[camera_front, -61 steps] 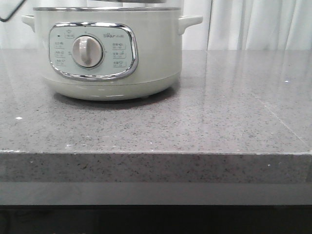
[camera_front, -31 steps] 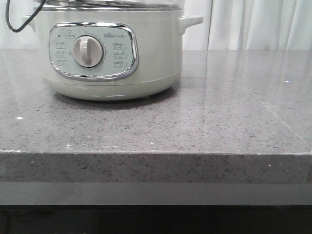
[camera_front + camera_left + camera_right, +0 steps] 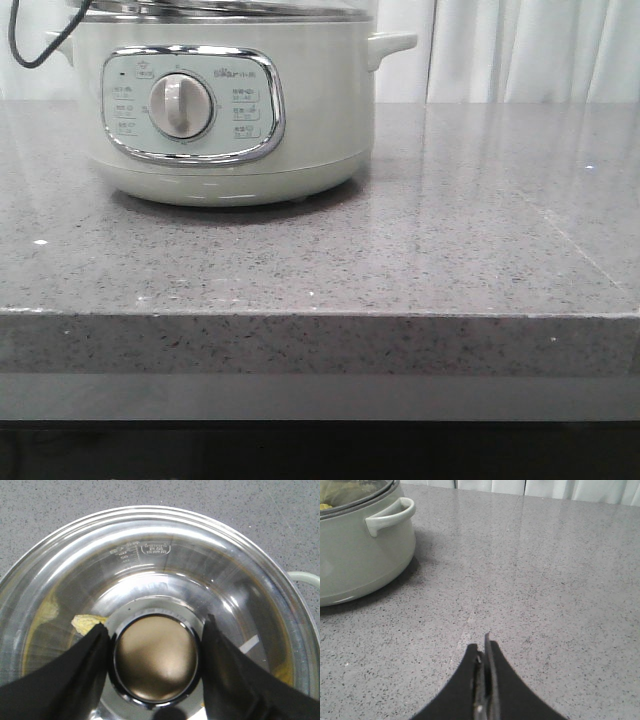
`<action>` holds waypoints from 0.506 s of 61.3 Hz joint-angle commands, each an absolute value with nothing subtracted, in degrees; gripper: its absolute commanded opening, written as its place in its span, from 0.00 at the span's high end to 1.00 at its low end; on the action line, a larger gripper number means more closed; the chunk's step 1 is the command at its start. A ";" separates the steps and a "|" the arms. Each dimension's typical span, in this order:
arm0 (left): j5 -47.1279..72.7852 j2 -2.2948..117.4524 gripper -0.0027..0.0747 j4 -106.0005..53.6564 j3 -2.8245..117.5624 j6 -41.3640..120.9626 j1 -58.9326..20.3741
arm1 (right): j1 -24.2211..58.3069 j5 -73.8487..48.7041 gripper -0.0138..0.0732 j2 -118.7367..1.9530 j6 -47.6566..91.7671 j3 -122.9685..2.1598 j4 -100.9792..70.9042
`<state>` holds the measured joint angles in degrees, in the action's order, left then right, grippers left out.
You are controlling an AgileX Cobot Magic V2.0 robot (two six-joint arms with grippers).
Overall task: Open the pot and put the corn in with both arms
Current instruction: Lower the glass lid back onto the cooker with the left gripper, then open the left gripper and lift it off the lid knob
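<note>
Pinching with the left jaws: two black fingers [image 3: 75, 675] of the left gripper [image 3: 155, 626] pressed tight on both sides of the round brown knob [image 3: 155, 660]. No gap to see between fingers and the knob's shiny ring. Right on top of the pot, in the middle of the glass lid [image 3: 150, 555].

Lying flat on the pot, that lid, with its steel edge all the way round the pot's rim. Seen through the glass, down inside the pot: the corn [image 3: 86, 623], a bit of bright yellow with a pale end, next to the left finger. Too blurry under the glass to tell more about how it lies.

Standing on the grey speckled table [image 3: 400, 250], the pot [image 3: 220, 110], big, round and pale green. On the pot's front, a shiny framed panel [image 3: 190, 105] with a cream dial [image 3: 181, 107] in the middle. Sticking out from each side of the pot, near the top, one small handle [image 3: 392, 42]. Curling by the pot's left handle, a thin black cable [image 3: 20, 50].

Off to the right of the pot, bare table only. Behind the pot and the table, a white curtain [image 3: 530, 50].

Squeezed together, the jaws of the right gripper [image 3: 483, 652], with only a thin line between the two black fingers and nothing held. Hanging low over the table, apart from the pot and not touching it.
</note>
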<state>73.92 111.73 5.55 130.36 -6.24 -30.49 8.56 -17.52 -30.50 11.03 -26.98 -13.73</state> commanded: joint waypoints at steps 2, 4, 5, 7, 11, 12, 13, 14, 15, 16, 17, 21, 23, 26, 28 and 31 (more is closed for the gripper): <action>70.68 109.69 0.69 5.30 132.58 -6.35 -30.84 | 8.31 -13.47 0.98 -30.53 11.37 -28.44 -14.23; 70.68 109.81 0.69 5.30 132.58 -6.35 -30.84 | 8.31 -13.47 0.98 -30.53 11.37 -28.44 -14.23; 70.68 109.81 0.68 5.30 132.58 -6.35 -30.84 | 8.31 -13.47 0.98 -30.53 11.37 -28.44 -14.23; 70.68 109.94 0.66 5.30 132.58 -6.35 -30.84 | 8.31 -13.47 0.98 -30.53 11.37 -28.44 -14.23; 70.68 109.94 0.60 5.30 132.58 -6.35 -30.84 | 8.31 -13.52 0.98 -30.53 11.37 -28.44 -14.23; 70.68 109.94 0.59 5.30 132.58 -6.35 -30.84 | 8.31 -13.52 0.98 -30.53 11.37 -28.44 -14.23; 70.68 109.94 0.56 5.30 132.58 -6.35 -30.84 | 8.31 -13.52 0.98 -30.53 11.37 -28.44 -14.23; 70.68 109.94 0.54 5.30 132.58 -6.35 -30.84 | 8.31 -13.52 0.98 -30.53 11.37 -28.44 -14.23; 70.82 109.94 0.51 5.30 132.58 -6.35 -30.84 | 8.31 -13.52 0.98 -30.53 11.37 -28.44 -14.23; 70.83 109.94 0.49 5.30 132.58 -6.35 -30.84 | 8.31 -13.52 0.98 -30.53 11.37 -28.44 -14.23; 70.98 109.94 0.47 5.30 132.58 -6.35 -30.84 | 8.31 -13.52 0.98 -30.53 11.37 -28.44 -14.23; 71.54 109.94 0.39 5.30 132.58 -6.35 -30.84 | 8.31 -13.52 0.98 -30.53 11.37 -28.44 -14.23; 71.68 109.94 0.36 5.30 132.58 -6.35 -30.84 | 8.31 -13.52 0.98 -30.53 11.37 -28.44 -14.23; 71.68 109.84 0.34 5.30 132.58 -6.35 -30.84 | 8.31 -13.52 0.98 -30.53 11.37 -28.44 -14.23; 71.68 109.84 0.34 5.30 132.58 -6.35 -30.84 | 8.31 -13.52 0.98 -30.53 11.37 -28.44 -14.23; 71.56 109.73 0.34 5.40 132.85 -6.35 -30.84 | 8.31 -13.52 0.98 -30.53 11.37 -28.44 -14.23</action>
<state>73.76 112.60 5.46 130.82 -6.32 -30.49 8.56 -17.52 -30.50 11.03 -26.98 -13.82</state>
